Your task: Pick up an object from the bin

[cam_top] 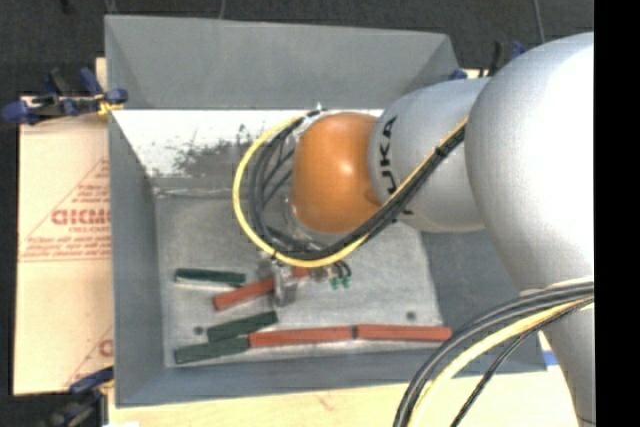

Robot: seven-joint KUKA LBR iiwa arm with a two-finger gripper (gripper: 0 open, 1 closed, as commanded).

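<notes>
My gripper hangs low in the bin's middle, just under the arm's orange cover. It sits at the right end of a short red stick that lies slanted on the bin floor. A dark green stick rests just left of it, nearly level. Below it lie two more dark green sticks, side by side and slightly tilted. A small green piece sits right of the gripper.
Along the bin's front lies a long red stick, with another red stick end to end on its right. The arm and its cables cover the bin's right and middle.
</notes>
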